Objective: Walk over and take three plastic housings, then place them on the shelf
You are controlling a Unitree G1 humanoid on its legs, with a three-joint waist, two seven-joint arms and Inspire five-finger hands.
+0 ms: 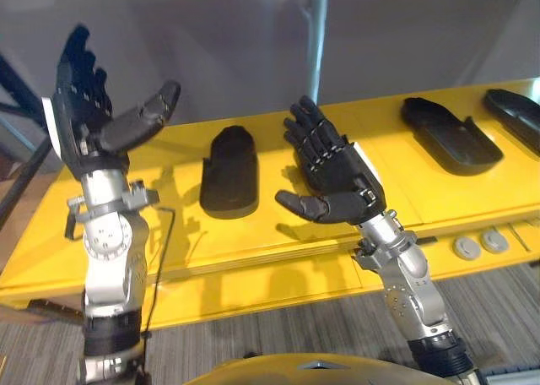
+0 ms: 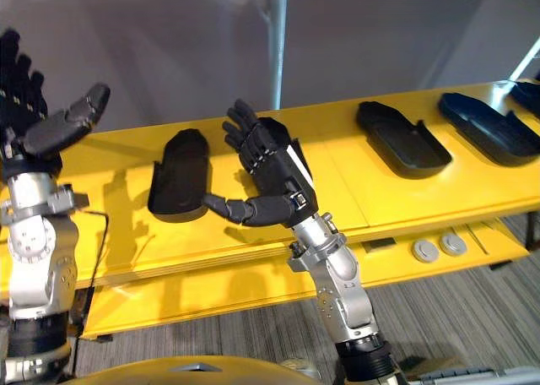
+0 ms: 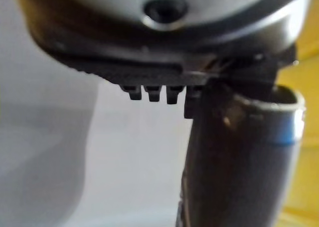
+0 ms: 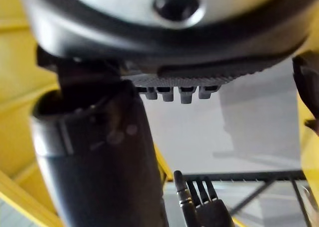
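Right hand (image 1: pixel 336 170) spread wide, empty, over smooth yellow bench (image 1: pixel 396 161), left hand (image 1: pixel 89 115) open, empty, at bench's left end, matte black oblong housing (image 1: pixel 229 172) flat on bench between hands, touching neither, second housing (image 1: pixel 451 136) and third housing (image 1: pixel 516 113) toward bench's right end.

On the table (image 1: pixel 384 119), one housing (image 1: pixel 229 172) lies left, two housings (image 1: pixel 450 135) right, discs (image 1: pixel 467 248) before them.

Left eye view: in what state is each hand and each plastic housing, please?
left hand: open, raised, holding nothing.
right hand: open, raised, holding nothing.
left plastic housing: lying on the yellow table, untouched.
middle plastic housing: lying on the yellow table, hollow side up, untouched.
right plastic housing: lying on the yellow table, untouched.
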